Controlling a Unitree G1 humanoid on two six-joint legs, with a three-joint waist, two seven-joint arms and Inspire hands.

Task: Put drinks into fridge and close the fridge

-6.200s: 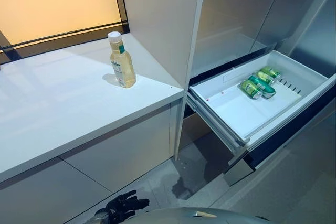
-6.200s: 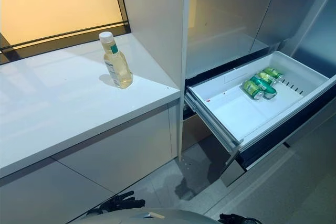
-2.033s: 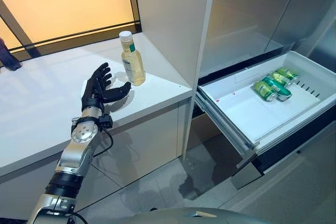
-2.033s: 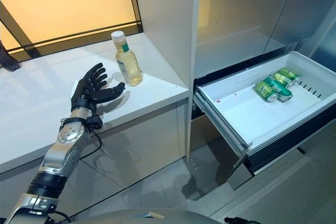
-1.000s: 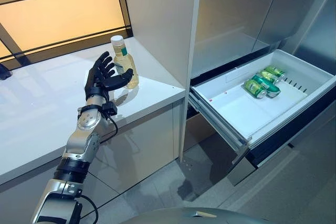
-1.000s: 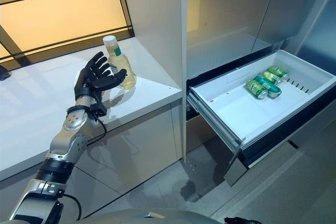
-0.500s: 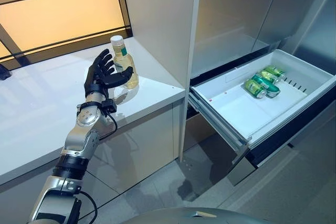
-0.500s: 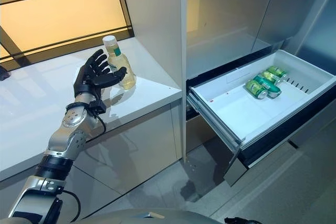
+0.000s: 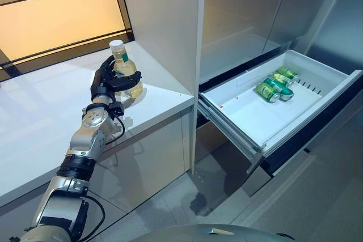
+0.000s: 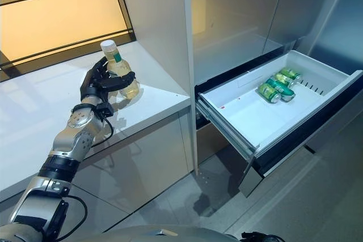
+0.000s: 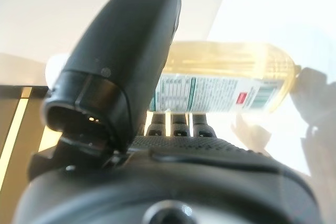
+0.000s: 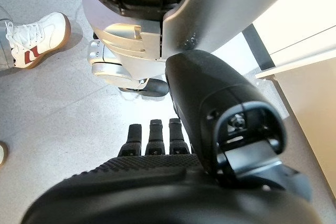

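The left hand (image 9: pixel 105 84) has its fingers and thumb open round the body of the drink bottle (image 9: pixel 125 75), which stands upright on the white counter (image 9: pixel 39 111) close to the tall cabinet panel (image 9: pixel 161 21). The hand sits at the bottle's mid-height, below the neck, probably so the bottle can be lifted without tipping. The left wrist view shows the thumb (image 11: pixel 123 72) across the label and the fingers (image 11: pixel 178 124) on the other side, so the still open hand looks set for a full clasp rather than a pinch.

The bottle is clear plastic with pale yellow liquid, a white cap and a green-and-white label band.

To the right, well apart from the counter, the fridge drawer (image 9: pixel 317 72) is pulled fully out, presumably to receive the drink. Four green cans (image 9: pixel 273 86) lie on their sides near its back, leaving the front floor of the drawer bare.

The right hand (image 12: pixel 157 145) shows in its own wrist view, hanging low over the grey floor (image 12: pixel 47 108) with fingers relaxed, holding nothing. A person's white shoe (image 12: pixel 32 39) stands on that floor.
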